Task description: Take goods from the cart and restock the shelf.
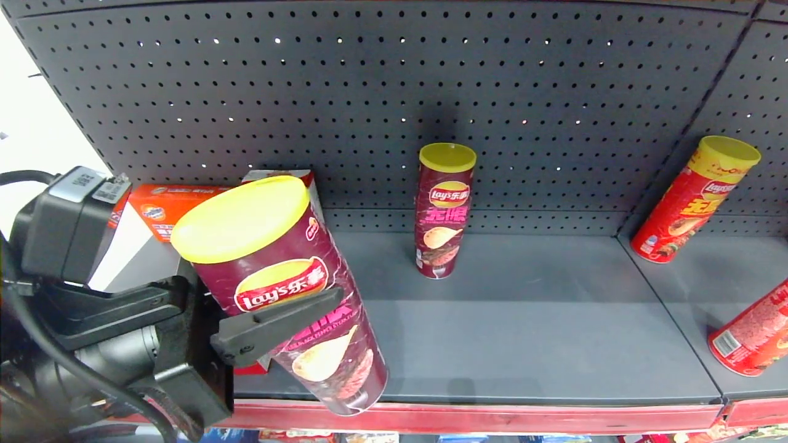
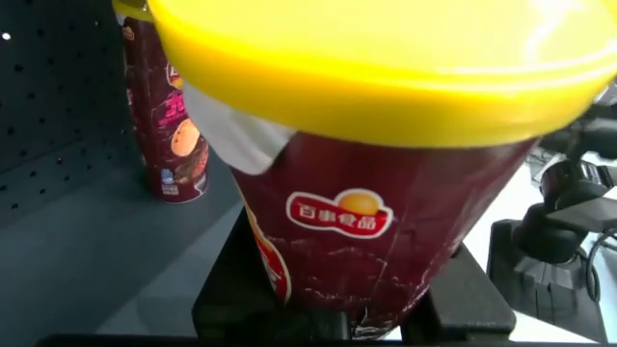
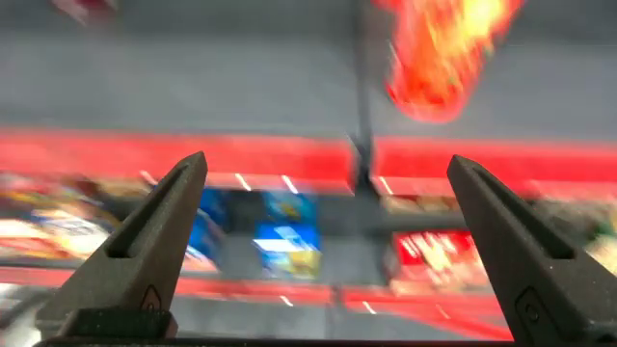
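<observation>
Left gripper [image 1: 308, 301] clamps chip can [image 1: 265, 246] mid-body, tilted over shelf [image 1: 523, 320] front for placing; right gripper [image 3: 328, 241] wide, empty.

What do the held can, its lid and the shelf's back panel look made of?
Can: probably cardboard under a glossy printed wrap, faintly creased.
Lid: likely plastic, smooth yellow with soft sheen.
Back panel: apparently painted metal, matte dark grey, rows of punched holes.

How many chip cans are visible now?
4. The held maroon can is in the left gripper; the standing maroon can is at the shelf back; the upright red can and the cut-off red can are farther right. Others may be hidden.
</observation>
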